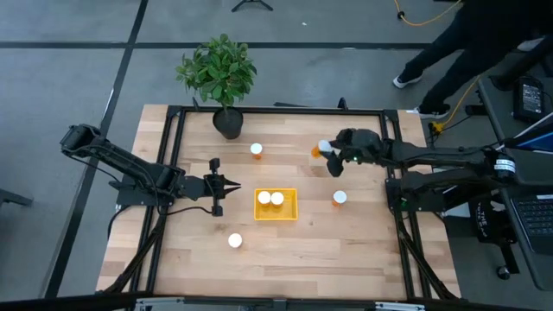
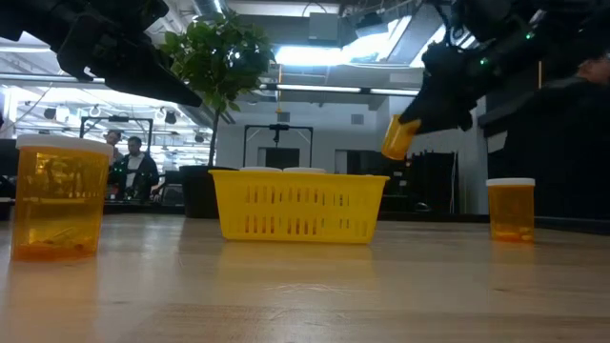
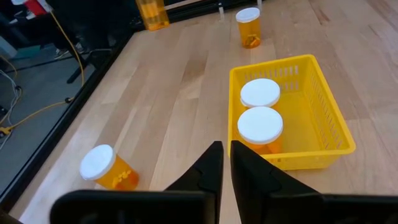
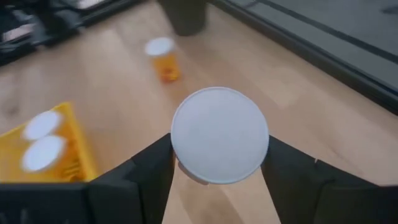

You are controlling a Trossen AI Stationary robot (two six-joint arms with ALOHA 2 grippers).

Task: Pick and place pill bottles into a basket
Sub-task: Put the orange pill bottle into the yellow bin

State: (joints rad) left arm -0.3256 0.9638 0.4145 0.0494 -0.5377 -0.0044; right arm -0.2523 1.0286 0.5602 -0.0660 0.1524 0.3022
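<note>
1. High view: the basket (image 1: 276, 205) is seen near the middle of the worktop (image 1: 285, 250). Two pill bottles are stood upright inside it, side by side at its far side: the first basket bottle (image 1: 264, 198) and the second basket bottle (image 1: 277, 199). Their white caps are turned upward.
2. The right tool (image 1: 329, 155) is positioned above the far right part of the worktop and is clamped on the held bottle (image 1: 323, 149). In the low view, this bottle (image 2: 396, 138) is shown tilted and lifted clear of the worktop, above and to one side of the basket (image 2: 298, 204).
3. The left tool (image 1: 233, 185) is held just left of the basket, with its fingers (image 3: 209, 169) brought together and nothing between them.
4. Three bottles are left on the worktop outside the basket: the far bottle (image 1: 257, 150) near the plant pot (image 1: 228, 122), the right bottle (image 1: 340, 198) to the right of the basket, and the near bottle (image 1: 235, 241) toward the near edge.
5. Right wrist view: the held bottle's cap (image 4: 219, 135) is shown end-on between the two dark fingers (image 4: 152, 169). The orange body is hidden here.
6. Left wrist view: the far bottle (image 3: 107, 168) is shown upright on the wood.
7. Low view: the basket's slotted wall is shown. People are seen in the room behind.
</note>
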